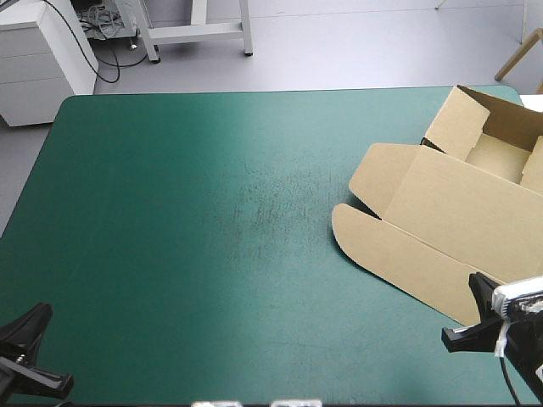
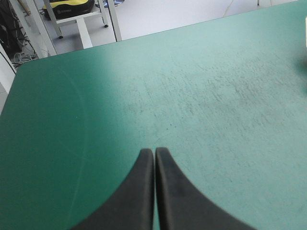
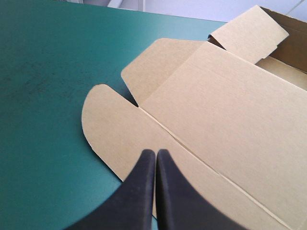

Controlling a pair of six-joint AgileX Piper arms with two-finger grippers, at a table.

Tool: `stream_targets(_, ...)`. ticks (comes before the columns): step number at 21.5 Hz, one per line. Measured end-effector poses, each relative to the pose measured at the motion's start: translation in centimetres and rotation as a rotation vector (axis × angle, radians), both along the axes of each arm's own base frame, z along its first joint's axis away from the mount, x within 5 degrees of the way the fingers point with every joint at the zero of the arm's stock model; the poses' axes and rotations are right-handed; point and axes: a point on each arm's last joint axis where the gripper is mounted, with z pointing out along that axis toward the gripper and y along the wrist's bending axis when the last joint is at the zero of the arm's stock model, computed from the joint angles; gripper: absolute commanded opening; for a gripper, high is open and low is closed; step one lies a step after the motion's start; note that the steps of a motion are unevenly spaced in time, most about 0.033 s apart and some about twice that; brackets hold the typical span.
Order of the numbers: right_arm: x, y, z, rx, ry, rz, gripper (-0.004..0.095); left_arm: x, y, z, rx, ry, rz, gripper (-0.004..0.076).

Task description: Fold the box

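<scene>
Right gripper [image 3: 155, 151] hangs over the opened box [image 3: 230, 110].

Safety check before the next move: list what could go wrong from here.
1. The right jaws are shut by the box's rounded flap; coming down shut, they might push the sheet rather than grip it.
2. The box lies by the table's right edge; a shove could slide it off.
3. The left jaws, also shut, are far off, so nothing steadies the box.
</scene>
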Motion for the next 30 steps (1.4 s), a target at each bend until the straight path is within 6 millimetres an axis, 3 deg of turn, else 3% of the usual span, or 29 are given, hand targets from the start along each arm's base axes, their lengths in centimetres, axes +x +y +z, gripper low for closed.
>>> stream_targets(4,-0.2,-0.2,-3.2,-0.018,-0.012,-0.02,-0.0014,0.9,-0.9,-4.3,-0.026,0.009,-0.038,-0.001)
stream_targets(10,-0.8,-0.3,-4.7,-0.017,-0.046,-0.024,-0.0014,1.9,-1.7,-8.1,-0.053,0.035,-0.064,-0.001)
stream_targets(20,-2.2,-0.3,-4.6,-0.004,-0.15,-0.025,-0.0014,2.3,-1.9,-8.4,-0.063,0.003,-0.072,-0.001)
stream_targets(30,-2.3,-0.2,-4.6,0.047,-0.153,-0.033,-0.0014,2.3,-1.9,-8.3,-0.067,0.0,-0.072,-0.001)
